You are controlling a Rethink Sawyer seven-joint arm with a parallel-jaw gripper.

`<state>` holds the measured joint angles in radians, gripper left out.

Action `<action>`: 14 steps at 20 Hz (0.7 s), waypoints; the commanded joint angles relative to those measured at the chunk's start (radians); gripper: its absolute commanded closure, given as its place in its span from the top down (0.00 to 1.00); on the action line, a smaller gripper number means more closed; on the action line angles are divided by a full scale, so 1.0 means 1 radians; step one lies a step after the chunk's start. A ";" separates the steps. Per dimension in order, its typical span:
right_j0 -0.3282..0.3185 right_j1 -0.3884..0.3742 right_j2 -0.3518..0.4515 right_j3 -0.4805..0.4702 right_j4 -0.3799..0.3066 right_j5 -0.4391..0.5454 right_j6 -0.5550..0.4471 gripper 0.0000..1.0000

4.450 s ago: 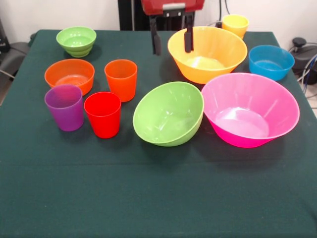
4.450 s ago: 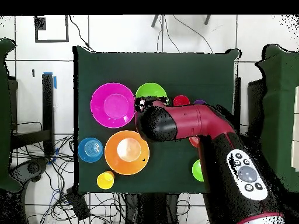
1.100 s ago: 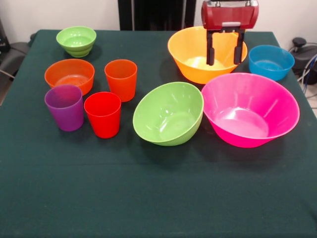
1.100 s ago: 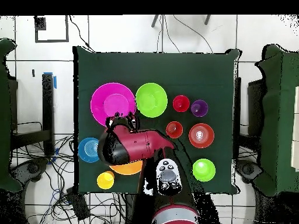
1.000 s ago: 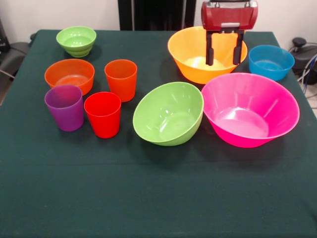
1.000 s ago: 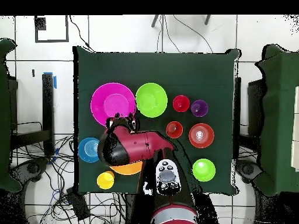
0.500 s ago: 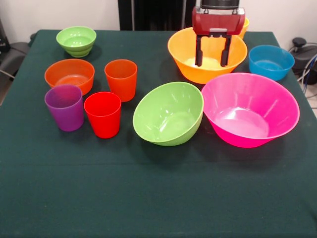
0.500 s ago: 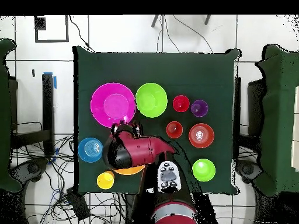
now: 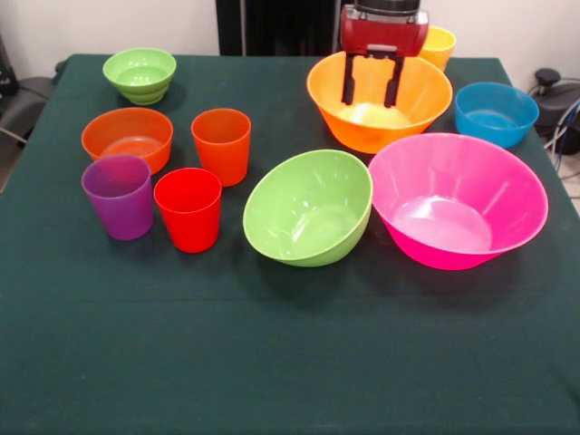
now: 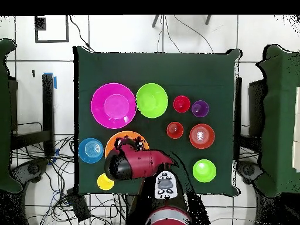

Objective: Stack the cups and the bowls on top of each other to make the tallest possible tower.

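The gripper [image 9: 371, 93] hangs over the big yellow-orange bowl [image 9: 379, 100], its two black fingers [image 9: 348, 82] spread apart and holding nothing. That bowl sits at the back of the green table [image 9: 272, 362], just behind the big pink bowl [image 9: 458, 200]. There are six bowls and four cups, none stacked. The light green bowl [image 9: 309, 207] tips on its side. The yellow cup [image 9: 436, 45] is partly hidden behind the arm [image 10: 137, 163]. From above, the arm covers most of the yellow-orange bowl.

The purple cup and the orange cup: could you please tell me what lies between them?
In the front view, the red cup sits partly between the purple cup and orange cup.
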<state>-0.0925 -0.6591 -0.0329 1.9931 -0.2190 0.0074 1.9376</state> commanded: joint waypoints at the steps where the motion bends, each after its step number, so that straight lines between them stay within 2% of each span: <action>1: 0.021 0.055 0.008 0.090 0.041 -0.070 0.218 1.00; 8: 0.000 0.082 -0.005 0.076 0.013 -0.109 0.191 1.00; 14: -0.062 -0.003 0.018 0.100 -0.013 -0.040 0.141 1.00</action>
<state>-0.1189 -0.6271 -0.0688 2.0502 -0.2155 -0.0462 1.9540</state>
